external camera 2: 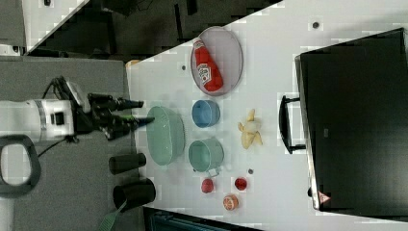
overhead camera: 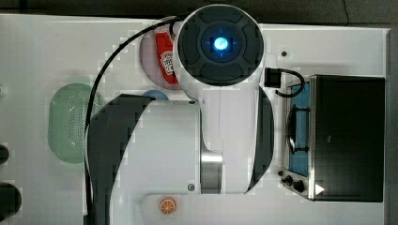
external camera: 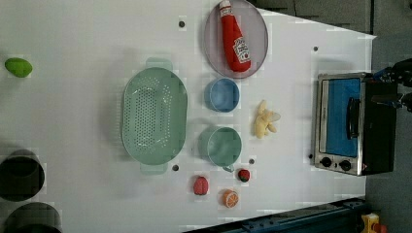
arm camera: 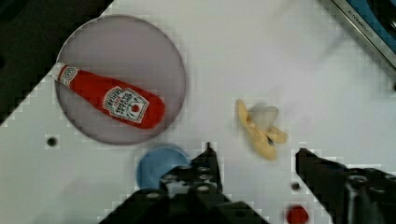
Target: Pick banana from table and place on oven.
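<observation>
The banana (external camera: 264, 124) is a small pale yellow peeled fruit lying on the white table (external camera: 73, 121) between the blue bowl and the oven (external camera: 354, 121). It also lies in the open in the right view (external camera 2: 250, 134). The oven (overhead camera: 349, 136) has a black top, its bluish glass door shut. My gripper (arm camera: 256, 156) hangs open well above the table. In the wrist view the banana (arm camera: 259, 130) sits just beyond the gap between the dark fingers, untouched. In the right view the gripper (external camera 2: 139, 111) is open, with nothing in it. My arm covers the table's middle in the top view.
A red ketchup bottle (external camera: 234, 36) lies on a grey plate (external camera: 257, 29). A blue bowl (external camera: 222, 94), a green cup (external camera: 221, 145) and a green colander (external camera: 154, 121) stand near the banana. Small red fruits (external camera: 200, 185), an orange slice (external camera: 230, 198) and a lime (external camera: 18, 67) lie around.
</observation>
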Robot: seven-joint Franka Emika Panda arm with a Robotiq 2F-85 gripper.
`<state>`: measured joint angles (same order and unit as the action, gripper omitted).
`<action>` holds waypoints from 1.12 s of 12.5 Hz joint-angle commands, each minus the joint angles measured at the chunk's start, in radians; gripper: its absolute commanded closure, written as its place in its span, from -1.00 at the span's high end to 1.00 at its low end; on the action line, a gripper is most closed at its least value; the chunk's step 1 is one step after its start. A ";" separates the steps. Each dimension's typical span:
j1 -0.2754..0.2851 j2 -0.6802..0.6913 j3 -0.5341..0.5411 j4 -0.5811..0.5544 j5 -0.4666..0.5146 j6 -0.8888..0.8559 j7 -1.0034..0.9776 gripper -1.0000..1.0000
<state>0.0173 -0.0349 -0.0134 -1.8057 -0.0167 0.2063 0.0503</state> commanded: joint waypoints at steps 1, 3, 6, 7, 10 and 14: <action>-0.039 -0.452 -0.010 -0.247 0.003 -0.187 0.047 0.59; -0.039 -0.451 -0.009 -0.246 0.003 -0.185 0.046 0.99; -0.039 -0.422 -0.008 -0.257 0.003 -0.166 0.046 1.00; -0.039 -0.399 -0.008 -0.266 0.003 -0.154 0.046 1.00; -0.039 -0.296 -0.008 -0.307 0.003 -0.080 0.046 1.00; -0.039 -0.117 -0.008 -0.355 0.003 0.111 0.047 1.00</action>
<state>-0.0126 -0.1359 -0.0113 -2.1172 -0.0331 0.3057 0.0613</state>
